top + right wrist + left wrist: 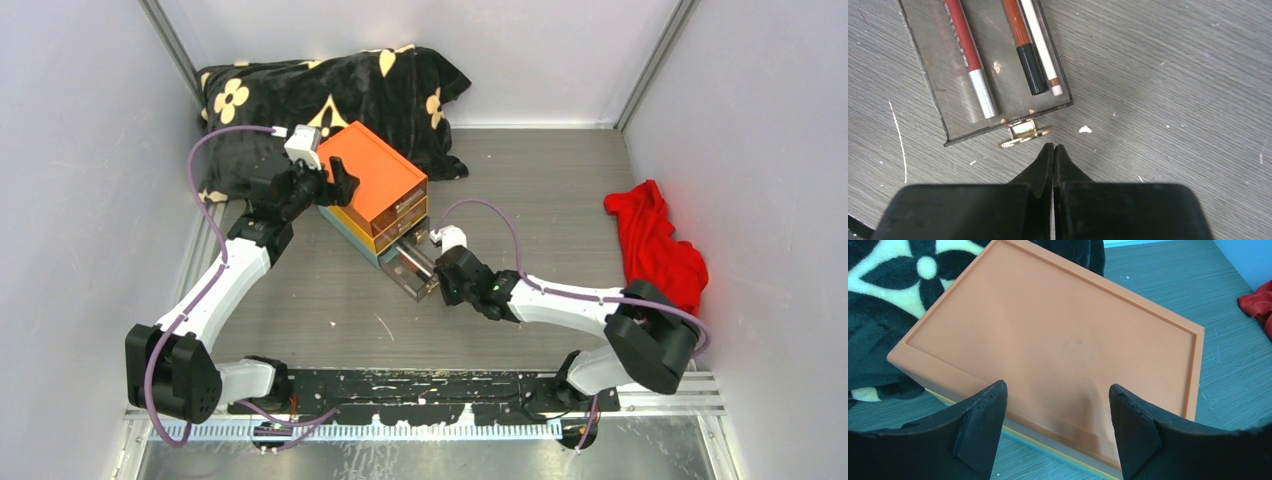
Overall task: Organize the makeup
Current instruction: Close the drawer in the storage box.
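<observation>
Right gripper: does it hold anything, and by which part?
Nothing. The right gripper is shut and empty, near the gold handle.

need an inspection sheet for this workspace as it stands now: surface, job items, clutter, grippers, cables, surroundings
surface: grey wood-grain table, white flecks by the drawer
job's things: red pencil, brown pencil and white pencil lying in the pulled-out clear drawer of the orange box; no brushes or palette seen
clutter: red cloth at the right
grippers: left gripper open over the box lid; right gripper shut, just short of the gold handle
cables: purple cable looping along each arm
surroundings: black flowered blanket behind the box, plain walls
</observation>
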Controlling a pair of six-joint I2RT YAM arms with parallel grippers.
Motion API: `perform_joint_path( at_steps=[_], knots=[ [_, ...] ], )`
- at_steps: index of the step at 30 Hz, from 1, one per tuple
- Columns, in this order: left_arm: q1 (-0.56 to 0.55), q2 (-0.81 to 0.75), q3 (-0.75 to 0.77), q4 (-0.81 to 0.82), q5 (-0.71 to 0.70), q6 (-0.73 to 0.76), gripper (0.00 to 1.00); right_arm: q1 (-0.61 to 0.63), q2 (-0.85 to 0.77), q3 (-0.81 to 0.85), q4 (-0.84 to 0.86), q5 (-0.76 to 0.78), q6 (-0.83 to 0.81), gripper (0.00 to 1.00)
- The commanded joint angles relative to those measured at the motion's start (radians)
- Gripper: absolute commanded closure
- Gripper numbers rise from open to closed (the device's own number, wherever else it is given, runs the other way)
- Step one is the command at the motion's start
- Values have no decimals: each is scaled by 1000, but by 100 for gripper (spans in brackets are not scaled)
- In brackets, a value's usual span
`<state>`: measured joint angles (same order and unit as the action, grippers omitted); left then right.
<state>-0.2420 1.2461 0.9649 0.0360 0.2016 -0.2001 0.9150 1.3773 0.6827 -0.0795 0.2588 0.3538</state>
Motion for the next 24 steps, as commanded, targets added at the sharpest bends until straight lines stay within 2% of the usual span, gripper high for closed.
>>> perform_joint_path(
  at_steps=[1,24],
  knots=[
    [3,13,-2,-116,-30,6,24,4,42,64,110,-24,6,99],
    [-6,46,-6,-117,-45,13,24,2,291,280,246,13,-79,99]
  ],
)
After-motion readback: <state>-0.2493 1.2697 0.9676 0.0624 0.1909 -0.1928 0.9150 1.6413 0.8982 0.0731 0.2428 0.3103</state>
